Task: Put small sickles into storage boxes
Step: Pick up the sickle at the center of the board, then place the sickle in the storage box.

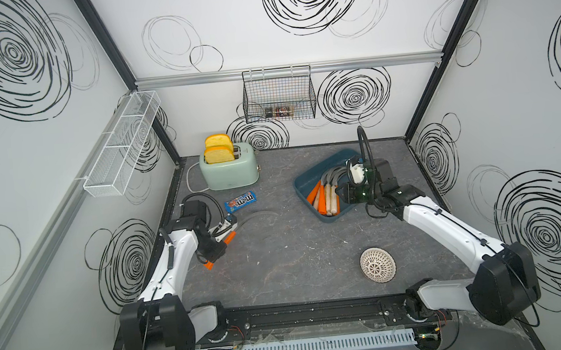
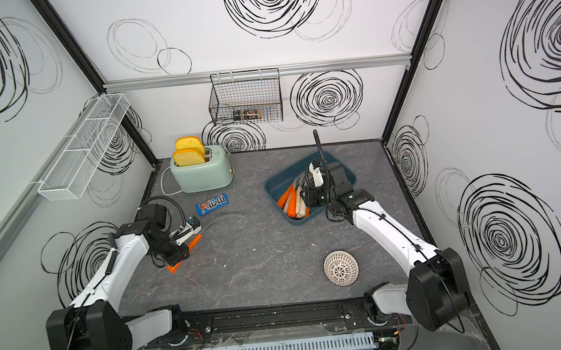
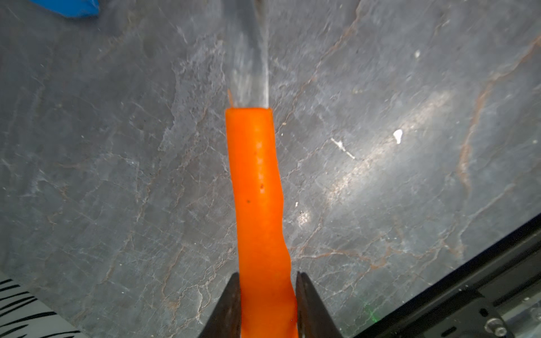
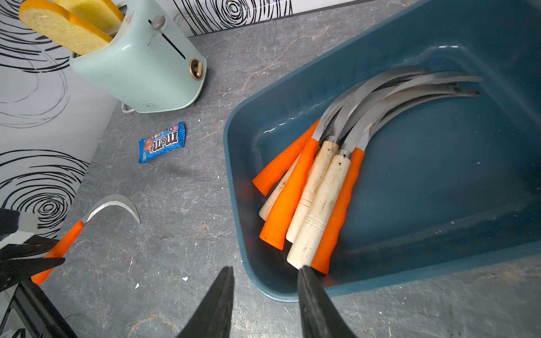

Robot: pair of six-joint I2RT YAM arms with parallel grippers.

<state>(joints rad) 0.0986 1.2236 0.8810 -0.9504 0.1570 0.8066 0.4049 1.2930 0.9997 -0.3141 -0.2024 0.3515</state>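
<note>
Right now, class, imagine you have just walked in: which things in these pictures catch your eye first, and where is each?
A bright bundle of orange and wooden-handled sickles lies in the teal tray, right rear of the table. On the left, the left claw is shut on one more orange-handled sickle. A mint toaster holding two yellow bread slices stands at the back left.

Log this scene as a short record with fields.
left gripper: shut on orange-handled sickle, outside the tray
right gripper: open, empty, at the tray's rim by the handle ends
tray: teal, holds bundled sickles, at least six handles visible
other items: toaster with bread, candy pack, white lattice bowl
task state: held sickle not yet in the tray
</note>
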